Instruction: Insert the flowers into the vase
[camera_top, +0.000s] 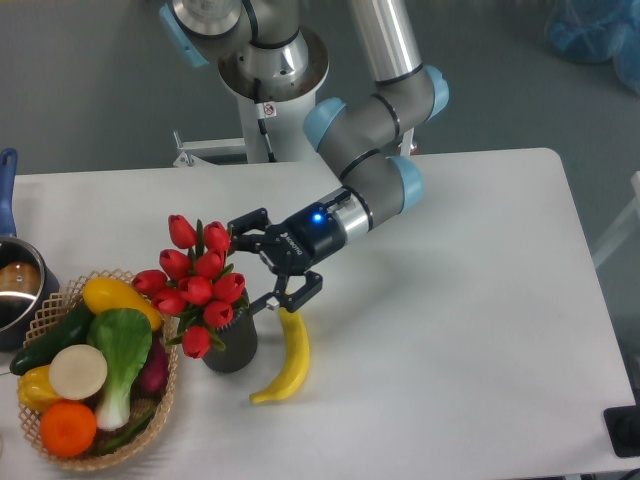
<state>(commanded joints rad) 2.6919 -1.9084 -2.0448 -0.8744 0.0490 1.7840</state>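
One claw (268, 260) is seen spread wide, nothing gripped, just right of the flowers (200, 283). Flowers are seated in the vase (232, 344) on the desk (450, 330), beside a banana (287, 360).
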